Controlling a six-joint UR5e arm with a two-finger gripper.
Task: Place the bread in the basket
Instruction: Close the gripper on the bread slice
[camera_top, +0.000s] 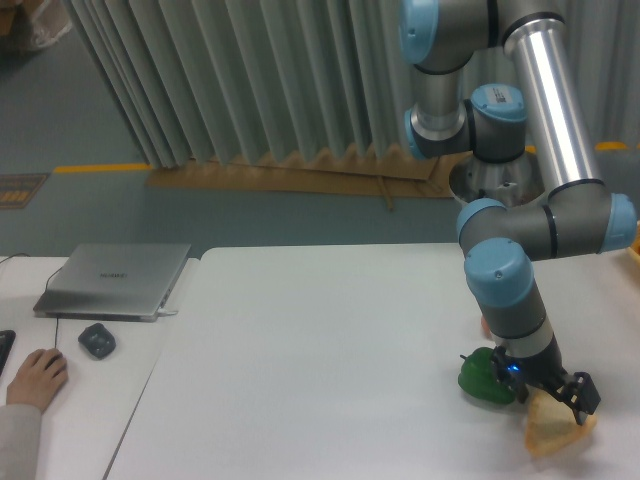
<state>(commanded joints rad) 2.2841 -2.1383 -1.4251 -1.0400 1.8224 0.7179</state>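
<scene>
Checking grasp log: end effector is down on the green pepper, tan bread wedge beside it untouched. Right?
Not right. The camera view shows the end effector still above the pale tan bread wedge, and it is the glossy green pepper that sits beside it, untouched.

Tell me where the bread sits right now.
The bread lies on the white table at the camera view's bottom right, just right of the green pepper, with the gripper still above it.
</scene>
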